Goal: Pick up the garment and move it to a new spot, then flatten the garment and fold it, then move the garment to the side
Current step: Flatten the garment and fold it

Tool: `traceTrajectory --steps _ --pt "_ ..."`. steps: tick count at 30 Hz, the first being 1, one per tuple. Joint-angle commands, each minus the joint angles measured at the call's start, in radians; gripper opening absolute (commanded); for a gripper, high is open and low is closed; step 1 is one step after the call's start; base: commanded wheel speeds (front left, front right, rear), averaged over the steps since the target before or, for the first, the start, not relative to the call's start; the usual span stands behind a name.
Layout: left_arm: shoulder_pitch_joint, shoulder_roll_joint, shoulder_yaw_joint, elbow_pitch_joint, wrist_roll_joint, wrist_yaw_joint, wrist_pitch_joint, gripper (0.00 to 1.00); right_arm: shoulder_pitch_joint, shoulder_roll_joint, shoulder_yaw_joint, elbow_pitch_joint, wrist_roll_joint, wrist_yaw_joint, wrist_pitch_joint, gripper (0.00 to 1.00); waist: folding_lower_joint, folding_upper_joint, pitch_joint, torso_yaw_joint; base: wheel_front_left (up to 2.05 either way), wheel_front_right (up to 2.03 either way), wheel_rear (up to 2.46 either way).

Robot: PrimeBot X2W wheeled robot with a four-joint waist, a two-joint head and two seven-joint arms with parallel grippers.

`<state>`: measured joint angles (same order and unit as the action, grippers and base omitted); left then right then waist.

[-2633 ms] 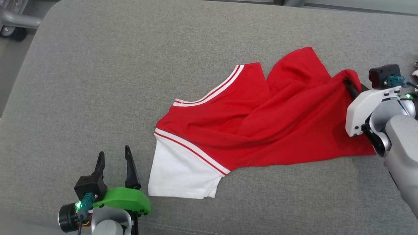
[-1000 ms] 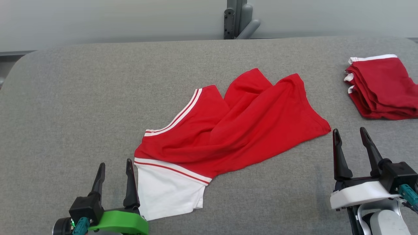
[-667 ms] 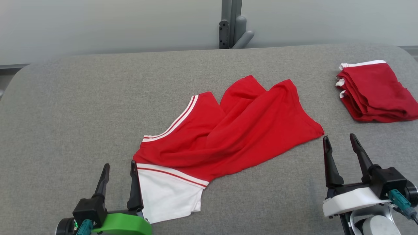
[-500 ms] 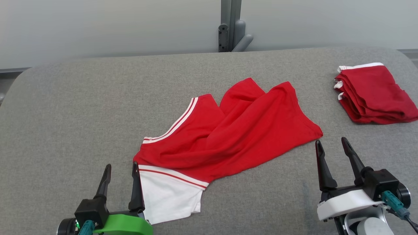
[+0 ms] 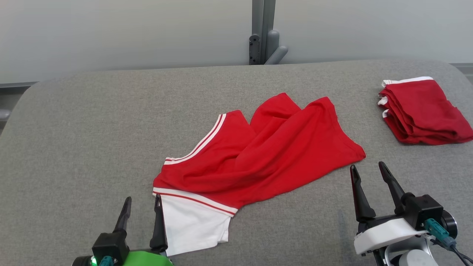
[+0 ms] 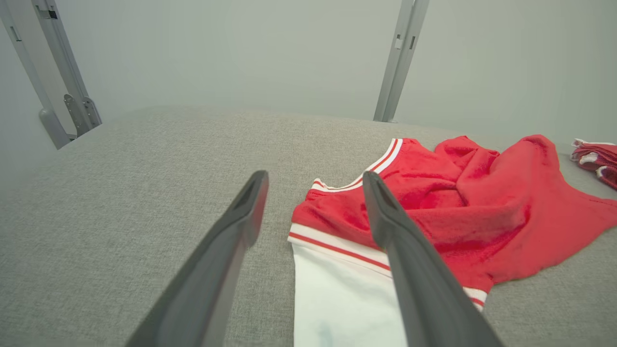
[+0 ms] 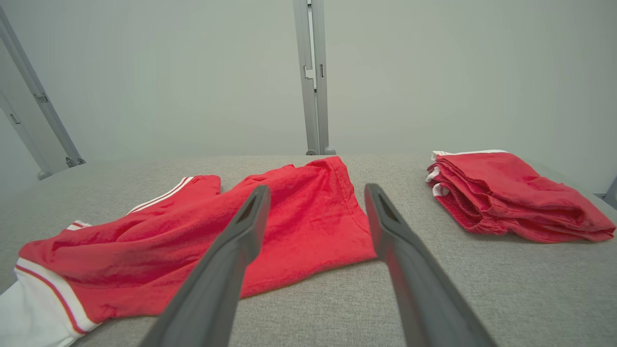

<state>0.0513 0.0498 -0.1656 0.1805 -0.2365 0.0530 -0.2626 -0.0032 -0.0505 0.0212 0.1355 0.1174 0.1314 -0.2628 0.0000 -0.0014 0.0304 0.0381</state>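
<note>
Garment (image 5: 266, 151) between left claw (image 5: 143, 199) and right claw (image 5: 367, 167) overhead

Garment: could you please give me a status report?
Left tool open, empty. Right tool open, empty. Garment crumpled, not yet folded. Folded stack far right, apart.

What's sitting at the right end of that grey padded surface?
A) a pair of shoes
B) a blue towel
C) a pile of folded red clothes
C: the pile of folded red clothes, white-trimmed, lies there on the grey surface, apart from the rumpled red and white garment.
</note>
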Motion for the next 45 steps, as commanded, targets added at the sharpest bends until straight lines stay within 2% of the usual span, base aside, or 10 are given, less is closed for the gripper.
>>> traceTrajectory --steps 1,12,15,23,26,27,28,33,36,45 --pt "0.020 0.002 -0.004 0.015 0.003 -0.007 -0.003 1.00 0.008 0.000 0.001 0.003 0.002 -0.002 -0.002 1.00 0.0000 0.0014 0.001 0.002 0.00 0.00 0.00" --pt "0.066 0.016 -0.024 0.123 -0.058 -0.034 0.161 1.00 -0.003 0.000 -0.013 0.015 -0.020 -0.002 -0.002 1.00 0.0000 0.0014 0.020 0.011 0.00 0.00 0.00" --pt "0.067 0.014 -0.028 0.138 -0.075 -0.024 0.211 1.00 -0.010 0.000 -0.013 0.017 -0.024 -0.002 -0.002 1.00 0.0000 0.0014 0.026 0.009 0.00 0.00 0.00" --pt "0.022 0.008 -0.054 0.190 -0.103 -0.015 0.240 1.00 -0.024 0.000 -0.010 0.025 -0.028 -0.002 -0.002 1.00 0.0000 0.0014 0.036 -0.006 0.00 0.00 0.00" --pt "0.006 0.007 -0.064 0.219 -0.108 -0.007 0.250 0.82 -0.027 0.000 -0.014 0.026 -0.028 -0.002 -0.002 1.00 0.0000 0.0014 0.040 -0.012 0.00 0.00 0.00" --pt "0.000 0.007 -0.066 0.229 -0.109 -0.006 0.248 0.71 -0.027 0.000 -0.014 0.027 -0.028 -0.002 -0.002 1.00 0.0000 0.0014 0.042 -0.014 0.00 0.00 0.00" --pt "-0.005 0.006 -0.067 0.239 -0.111 -0.004 0.246 0.53 -0.027 0.000 -0.014 0.027 -0.028 -0.002 -0.002 1.00 0.0000 0.0014 0.044 -0.016 0.00 0.00 0.00" --pt "-0.022 0.004 -0.069 0.270 -0.135 -0.015 0.239 0.37 -0.030 0.000 -0.017 0.026 -0.028 -0.002 -0.002 1.00 0.0000 0.0014 0.049 -0.018 0.00 0.00 0.00" --pt "-0.034 0.003 -0.077 0.286 -0.150 -0.015 0.231 0.00 -0.032 0.000 -0.023 0.026 -0.029 -0.002 -0.002 1.00 0.0000 0.0014 0.052 -0.014 0.00 0.00 0.00" --pt "-0.067 0.003 -0.060 0.250 -0.175 0.003 0.119 0.00 -0.054 -0.001 -0.101 0.120 -0.026 -0.002 -0.002 1.00 0.0000 0.0014 0.067 0.030 0.00 0.00 0.00"
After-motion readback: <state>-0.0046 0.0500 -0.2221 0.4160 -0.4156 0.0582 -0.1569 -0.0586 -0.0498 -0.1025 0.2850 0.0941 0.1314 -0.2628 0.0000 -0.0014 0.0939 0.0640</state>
